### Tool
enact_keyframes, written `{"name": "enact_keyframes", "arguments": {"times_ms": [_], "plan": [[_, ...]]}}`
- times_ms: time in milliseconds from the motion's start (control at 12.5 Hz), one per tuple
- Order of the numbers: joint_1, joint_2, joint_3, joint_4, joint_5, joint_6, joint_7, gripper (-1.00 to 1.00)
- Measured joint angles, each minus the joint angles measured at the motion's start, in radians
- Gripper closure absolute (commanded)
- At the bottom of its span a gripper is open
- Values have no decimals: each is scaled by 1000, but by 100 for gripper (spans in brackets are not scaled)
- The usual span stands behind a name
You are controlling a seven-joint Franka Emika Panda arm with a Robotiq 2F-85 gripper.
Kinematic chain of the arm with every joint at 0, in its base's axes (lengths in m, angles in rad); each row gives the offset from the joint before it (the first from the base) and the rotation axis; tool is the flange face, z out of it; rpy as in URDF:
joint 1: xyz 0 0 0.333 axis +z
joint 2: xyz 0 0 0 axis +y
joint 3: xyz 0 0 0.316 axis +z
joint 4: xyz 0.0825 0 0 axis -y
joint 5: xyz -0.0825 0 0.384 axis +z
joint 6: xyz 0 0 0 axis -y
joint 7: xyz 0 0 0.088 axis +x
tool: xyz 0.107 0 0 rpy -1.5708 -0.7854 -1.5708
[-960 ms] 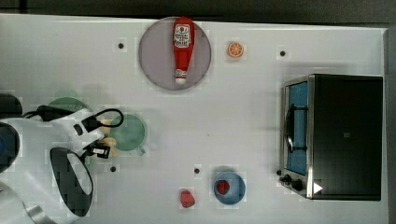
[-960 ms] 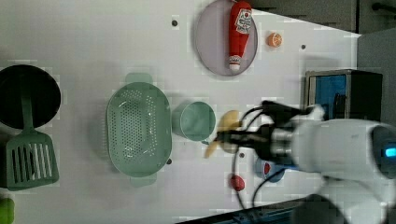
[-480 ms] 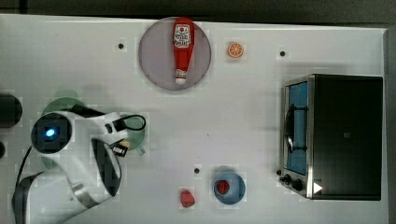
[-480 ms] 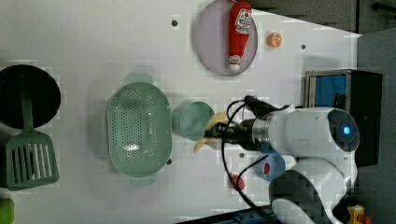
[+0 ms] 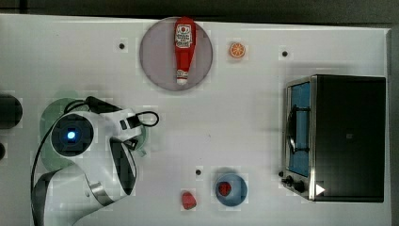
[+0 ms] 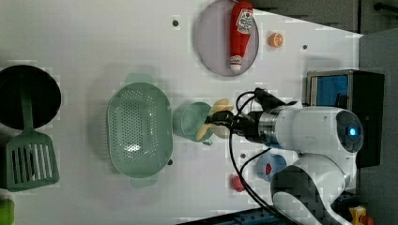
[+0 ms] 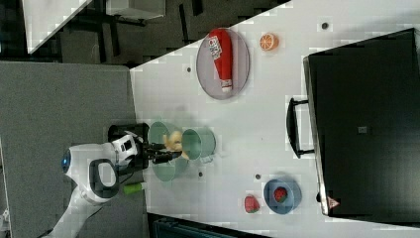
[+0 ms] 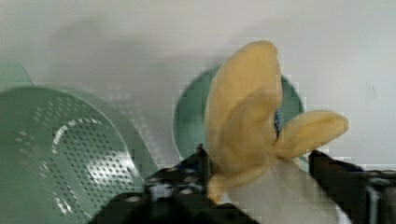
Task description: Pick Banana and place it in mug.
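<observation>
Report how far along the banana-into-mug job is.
Done: the banana is off the table, up at the gripper. In hand: it hangs over the mug, its peel flaps across the opening. Left: getting it down inside the mug; it is not resting in there yet, and whether it has been let go cannot be told.

Probably a robotics lab staged as a toy kitchen, white bench with bolt holes, robot arm mounted at its edge, toy ketchup bottle on a plate, small oven, colander, spatula, dark workshop floor beyond.
</observation>
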Motion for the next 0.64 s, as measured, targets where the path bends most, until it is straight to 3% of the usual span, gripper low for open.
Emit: {"name": "enact_keyframes", "arguments": {"times_ms": [240, 640], "plan": [[17, -23, 2, 2, -30, 18, 0, -100], [21, -116, -102, 100, -33, -196, 1, -100]]}}
